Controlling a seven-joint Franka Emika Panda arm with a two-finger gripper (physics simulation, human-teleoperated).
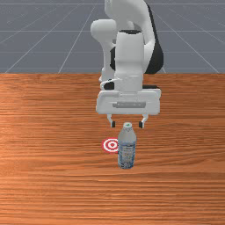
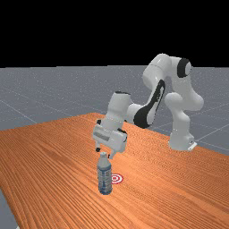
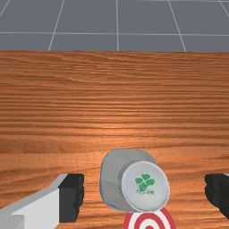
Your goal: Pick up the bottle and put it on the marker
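As wrist view shows, clover (image 3: pixel 145 180) tops the bottle (image 3: pixel 112 181).

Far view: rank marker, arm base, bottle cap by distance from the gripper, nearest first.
1. Bottle cap: right by the gripper, atop the upright bottle.
2. Marker: lower down, flat on the table, just to the far view's right of the bottle.
3. Arm base: well off to the far view's right.
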